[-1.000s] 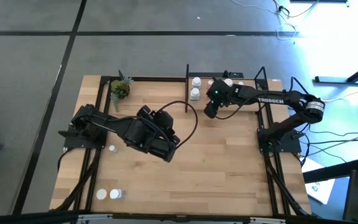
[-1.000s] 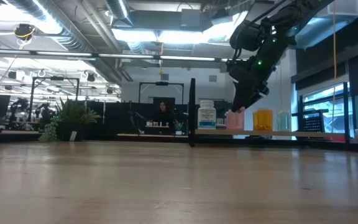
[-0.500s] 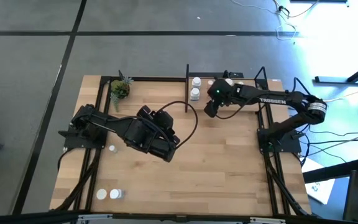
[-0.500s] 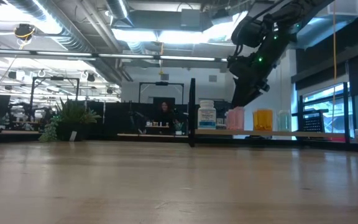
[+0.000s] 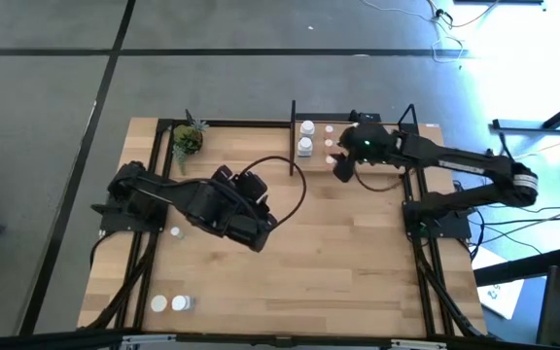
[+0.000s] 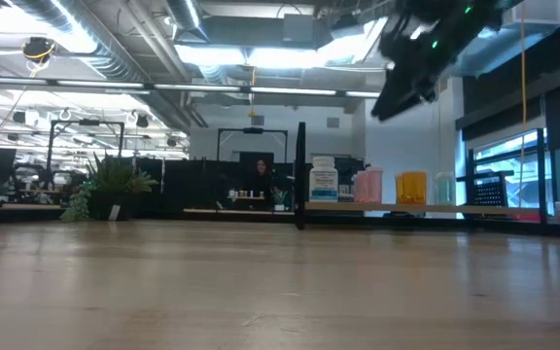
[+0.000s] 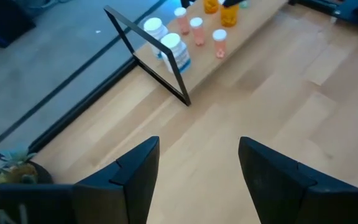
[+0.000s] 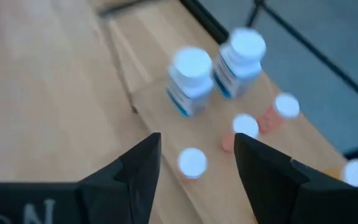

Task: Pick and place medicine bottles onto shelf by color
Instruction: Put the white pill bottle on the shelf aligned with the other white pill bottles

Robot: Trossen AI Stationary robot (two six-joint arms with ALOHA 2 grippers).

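Note:
The shelf [image 5: 377, 167] is a light board with black posts at the table's far right. On it stand two white medicine bottles [image 5: 305, 146], several pinkish ones [image 8: 246, 127], two orange ones [image 6: 411, 187] and a pale green one [image 6: 442, 188]. My right gripper [image 5: 341, 170] hangs open high above the shelf's near edge with nothing between its fingers [image 8: 196, 142]. My left gripper [image 5: 239, 181] is open and empty above the table's middle left [image 7: 199, 143]. Three white bottles [image 5: 168, 303] stand loose near the table's left side.
A small potted plant [image 5: 188, 139] stands at the far left corner. The shelf's black left post [image 5: 293, 136] rises beside the white bottles. Bare wood spreads across the table's middle and near right [image 5: 358, 262].
My right gripper has risen from just above a pinkish bottle on the shelf and drawn back toward the table's right edge, its fingers staying open. The bottle stays standing on the shelf.

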